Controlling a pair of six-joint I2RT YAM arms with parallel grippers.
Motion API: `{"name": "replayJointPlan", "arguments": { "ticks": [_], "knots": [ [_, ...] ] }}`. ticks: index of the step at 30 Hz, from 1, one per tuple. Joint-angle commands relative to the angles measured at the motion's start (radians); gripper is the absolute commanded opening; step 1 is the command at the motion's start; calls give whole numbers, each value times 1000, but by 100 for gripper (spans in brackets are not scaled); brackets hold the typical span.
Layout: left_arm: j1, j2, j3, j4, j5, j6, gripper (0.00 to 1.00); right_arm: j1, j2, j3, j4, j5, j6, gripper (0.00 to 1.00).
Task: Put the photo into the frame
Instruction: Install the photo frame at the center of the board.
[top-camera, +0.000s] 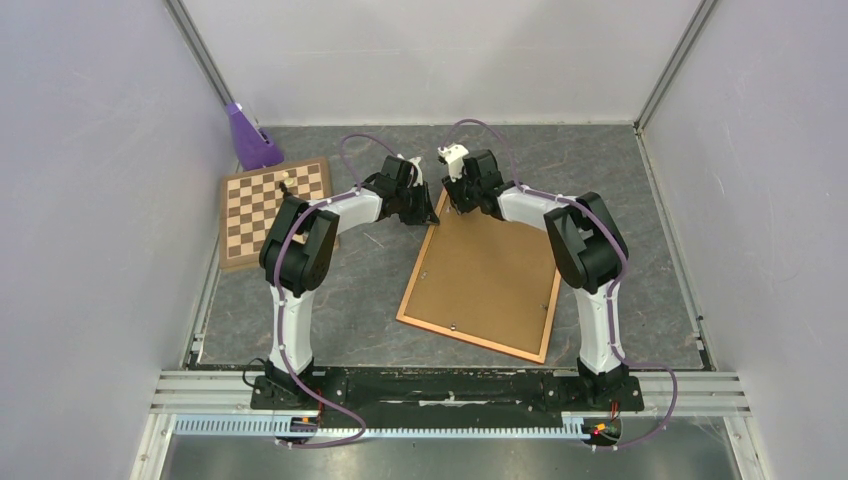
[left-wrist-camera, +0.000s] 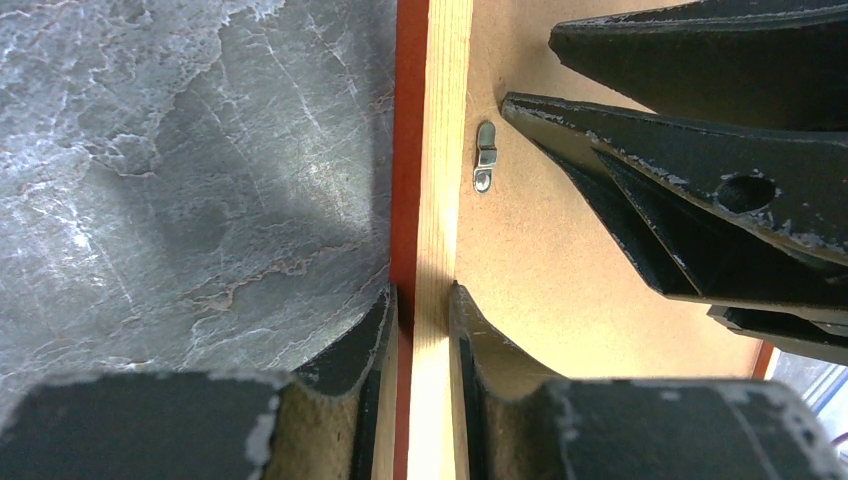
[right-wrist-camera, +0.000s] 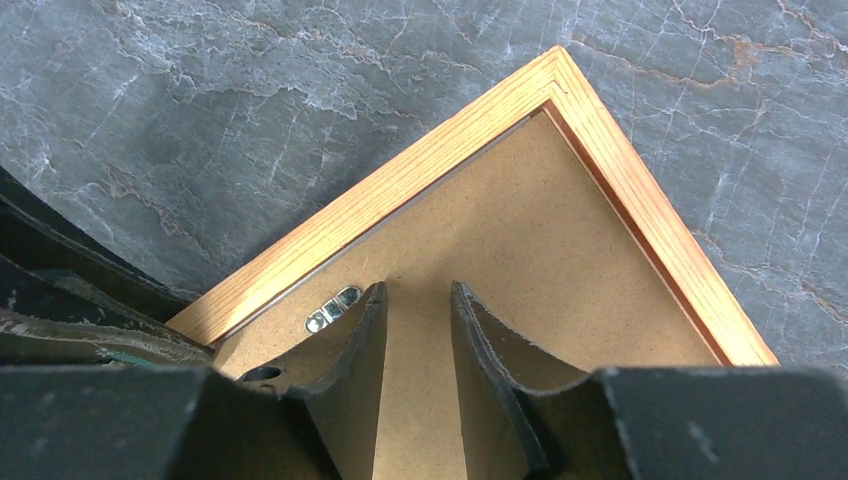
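The frame (top-camera: 417, 264) lies face down on the table, its orange-brown rails around a brown hardboard backing panel (top-camera: 485, 280). My left gripper (top-camera: 430, 205) is shut on the frame's rail (left-wrist-camera: 440, 150) near the far left corner, one finger outside and one inside. My right gripper (right-wrist-camera: 418, 290) stands open just over the backing panel (right-wrist-camera: 520, 230), close to the far corner, nothing between its fingers. A small metal clip (right-wrist-camera: 333, 308) lies beside its left finger. The photo is hidden.
A chessboard (top-camera: 275, 205) with a small piece on it lies at the left. A purple object (top-camera: 250, 140) stands in the back left corner. Grey walls close in the table on three sides. Both grippers sit close together.
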Motion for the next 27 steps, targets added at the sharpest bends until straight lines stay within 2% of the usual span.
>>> {"name": "replayJointPlan", "arguments": {
  "ticks": [1,12,27],
  "knots": [
    [8,-6,-29,-58,5,-11,2,-3,-33,-34,-2,28,-23,32],
    [11,-4,-19,-58,7,-9,2,9,-61,-104,-2,-21,5,32],
    [26,-8,-31,-57,5,-7,2,50,4,-46,-2,11,-7,32]
  ]
}}
